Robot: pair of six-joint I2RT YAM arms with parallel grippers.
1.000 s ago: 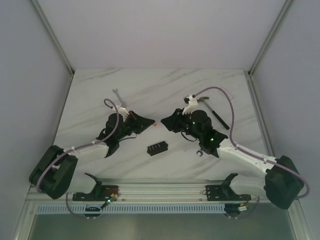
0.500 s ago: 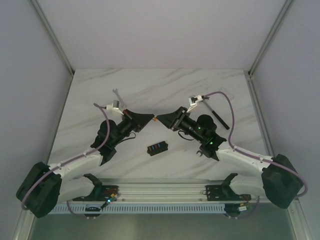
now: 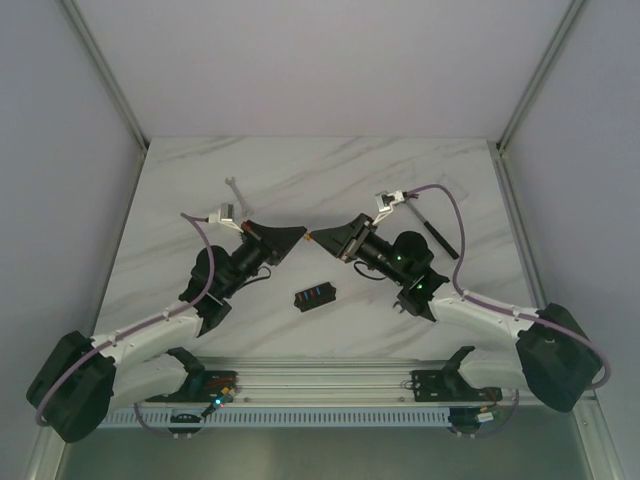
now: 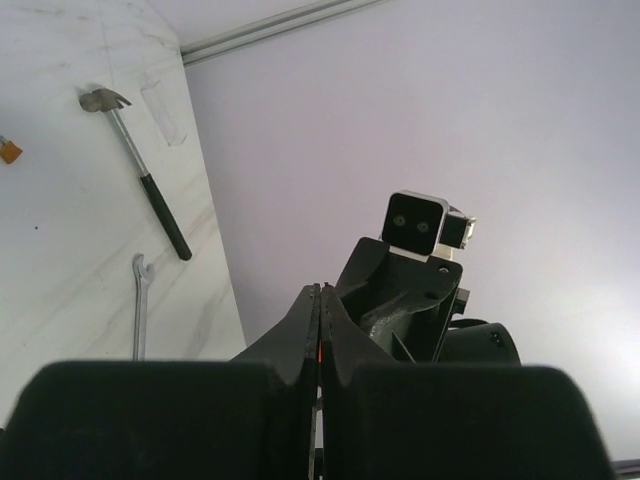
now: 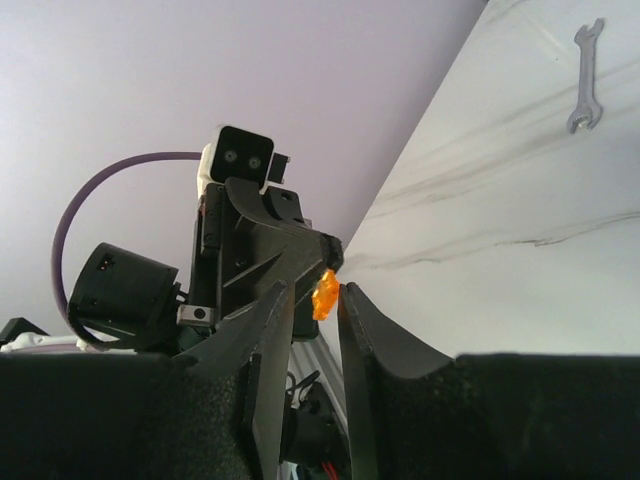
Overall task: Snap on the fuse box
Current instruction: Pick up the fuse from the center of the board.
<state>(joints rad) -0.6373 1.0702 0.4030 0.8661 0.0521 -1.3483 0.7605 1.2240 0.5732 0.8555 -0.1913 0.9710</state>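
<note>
The fuse box (image 3: 316,296), a small black block with orange and blue fuses on top, lies on the marble table between the arms, nearer than both grippers and untouched. The two grippers meet tip to tip above the table. My left gripper (image 3: 303,234) (image 4: 320,290) is shut, and a small orange piece (image 3: 311,238) (image 5: 324,295) sits right at its tip (image 5: 335,255). My right gripper (image 3: 318,238) (image 5: 315,290) stands open with its fingers on either side of that piece. One finger touches the piece and a gap shows at the other.
A black-handled hammer (image 3: 432,228) (image 4: 150,200) lies at the back right. One wrench (image 3: 238,193) (image 5: 585,90) lies at the back left, another (image 3: 400,305) (image 4: 138,315) by the right arm. A loose orange piece (image 4: 8,150) lies left of the hammer and a clear plastic piece (image 4: 165,110) right of it.
The left arm has stretched out, its elbow swinging down and to the left. Both gripper tips and the orange piece have shifted slightly towards the back. The fuse box has not moved.
</note>
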